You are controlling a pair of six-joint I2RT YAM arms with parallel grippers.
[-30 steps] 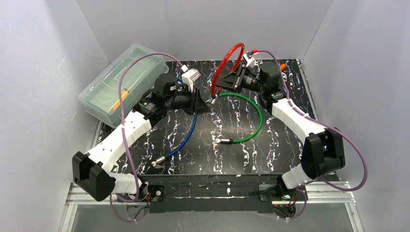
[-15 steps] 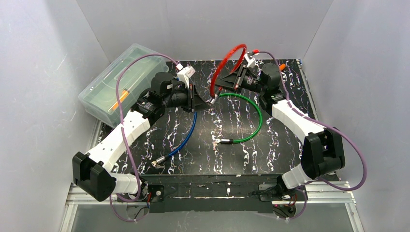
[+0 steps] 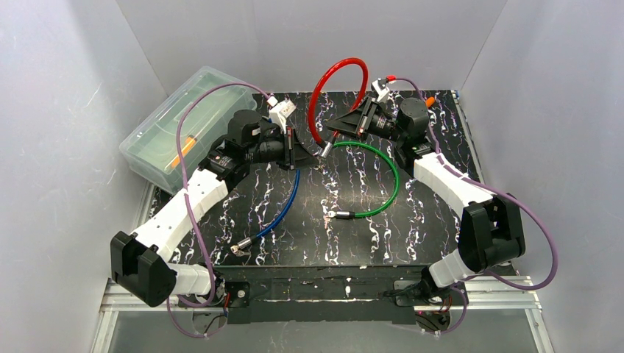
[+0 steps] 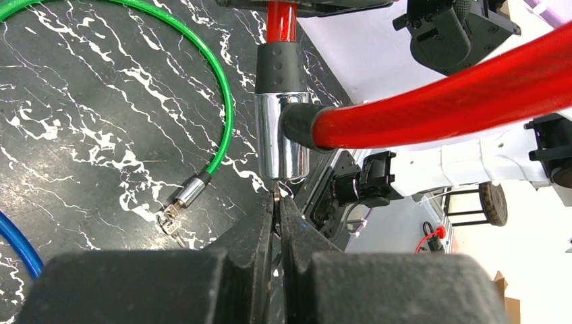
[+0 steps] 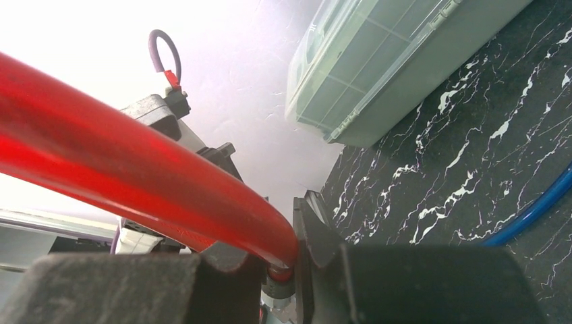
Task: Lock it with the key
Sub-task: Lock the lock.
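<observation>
Black marbled tabletop (image 3: 353, 235), white walls (image 3: 66, 88)

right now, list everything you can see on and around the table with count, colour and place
red cable lock: 1, red loop with chrome barrel, lifted above table centre-rear, clamped by right end effector
key: 1, thin metal, at the chrome barrel's lower end, pinched by left end effector
green cable lock: 1, green, flat on table centre
blue cable lock: 1, blue, flat, left of centre
storage box: 1, clear greenish, rear left
table: 1, black marbled
left end effector: 1, black, shut
right end effector: 1, black
</observation>
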